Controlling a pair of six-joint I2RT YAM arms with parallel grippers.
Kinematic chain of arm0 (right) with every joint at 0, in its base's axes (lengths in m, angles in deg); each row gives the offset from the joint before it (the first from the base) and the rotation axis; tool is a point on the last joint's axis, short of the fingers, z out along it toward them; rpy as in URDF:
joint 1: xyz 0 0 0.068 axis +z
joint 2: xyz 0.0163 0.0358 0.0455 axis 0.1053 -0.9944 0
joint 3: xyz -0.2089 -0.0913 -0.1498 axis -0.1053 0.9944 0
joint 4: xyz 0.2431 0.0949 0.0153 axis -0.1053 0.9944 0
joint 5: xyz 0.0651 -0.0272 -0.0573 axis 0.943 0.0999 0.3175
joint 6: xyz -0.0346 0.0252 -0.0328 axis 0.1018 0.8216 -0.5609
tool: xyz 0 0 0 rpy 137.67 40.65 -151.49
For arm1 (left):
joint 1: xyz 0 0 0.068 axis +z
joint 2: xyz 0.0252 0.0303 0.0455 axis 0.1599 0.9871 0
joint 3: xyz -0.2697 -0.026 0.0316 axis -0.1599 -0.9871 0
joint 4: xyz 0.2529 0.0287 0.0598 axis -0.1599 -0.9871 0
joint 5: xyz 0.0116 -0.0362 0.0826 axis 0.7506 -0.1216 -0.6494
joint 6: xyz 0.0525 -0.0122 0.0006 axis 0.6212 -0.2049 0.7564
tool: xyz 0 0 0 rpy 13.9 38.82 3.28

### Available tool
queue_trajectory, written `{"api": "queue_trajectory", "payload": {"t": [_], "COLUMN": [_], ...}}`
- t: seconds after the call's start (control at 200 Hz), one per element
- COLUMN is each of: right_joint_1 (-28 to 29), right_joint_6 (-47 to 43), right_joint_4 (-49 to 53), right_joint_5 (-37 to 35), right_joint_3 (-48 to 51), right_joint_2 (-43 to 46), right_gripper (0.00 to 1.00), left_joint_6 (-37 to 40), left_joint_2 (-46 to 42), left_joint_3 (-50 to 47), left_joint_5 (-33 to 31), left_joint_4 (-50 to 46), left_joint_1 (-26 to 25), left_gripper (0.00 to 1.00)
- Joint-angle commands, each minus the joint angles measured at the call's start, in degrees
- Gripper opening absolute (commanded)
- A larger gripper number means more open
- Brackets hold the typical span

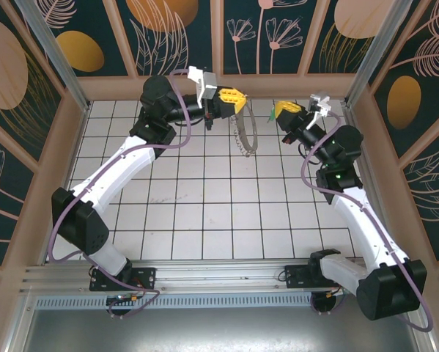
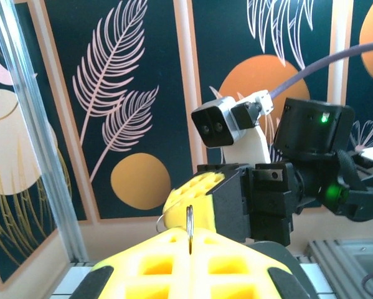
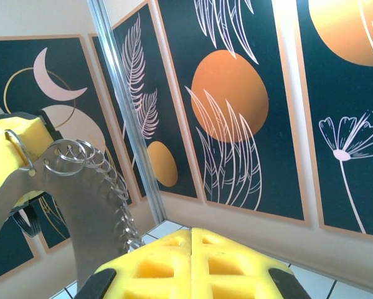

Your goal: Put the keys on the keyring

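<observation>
Overhead, you have both arms reaching to the far side of the white tiled floor (image 1: 204, 213), their yellow tips facing each other across a small gap, close to the back wall; your left gripper (image 1: 236, 100) is pinched tight on the keyring (image 1: 240, 136), which hangs down from its tips as a thin grey chain-like loop, a narrow open oval to the top camera and above the tiles rather than lying on them; from the left wrist you see the two yellow fingers (image 2: 149, 265) pressed together with a slim sliver of the keyring (image 2: 189, 223) standing upright in the seam between them; your right gripper (image 1: 283, 112) is also closed down narrow, and the key (image 1: 272, 112) shows as a small green streak right at its tip, on the side toward the keyring, so it reads as held there; the key and the loop are near each other but apart; from the right wrist your own yellow fingers (image 3: 149, 268) meet with no gap, and the key itself cannot be made out there; beyond them the bumpy loop (image 3: 108, 171) curves down from the left gripper (image 3: 9, 156), its small linked rings plain to see against the dark leaf-patterned wall panels (image 3: 236, 124); the left wrist camera looks straight at the right gripper (image 2: 189, 198), whose yellow tip points toward it.
</observation>
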Motion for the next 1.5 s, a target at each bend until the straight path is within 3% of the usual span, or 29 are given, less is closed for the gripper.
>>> {"api": "queue_trajectory", "payload": {"t": [0.0,0.165,0.275,0.796,1.241,1.496], "right_joint_1": [0.6,0.86,0.92,0.98,1.03,0.99], "right_joint_6": [0.0,-0.33,-0.96,-1.4,-0.33,3.8], "right_joint_4": [-1.21,-0.65,-0.15,0.02,1.68,2.35], "right_joint_5": [0.05,-0.15,-0.11,0.24,-1.45,-2.74], "right_joint_3": [-1.42,-1.37,-1.61,-1.15,1.7,9.15], "right_joint_2": [2.04,3.14,3.55,4.3,3.25,3.08], "right_gripper": [0.0,0.0,0.0,0.0,0.0,0.0], "left_joint_6": [-13.26,-33.11,-41.71,-52.52,-50.72,-41.18], "left_joint_2": [0.17,2.23,3.23,3.95,2.67,-0.34], "left_joint_3": [-0.27,-1.68,-1.74,0.15,-2.73,-7.25], "left_joint_5": [1.84,1.36,0.19,-3.63,-4.86,-6.0], "left_joint_4": [12.72,28.85,34.59,35.41,34.39,27.15], "left_joint_1": [-0.04,-0.04,-0.05,-0.05,-0.05,-0.05], "left_gripper": [0.0,0.0,0.0,0.0,0.0,0.0]}}
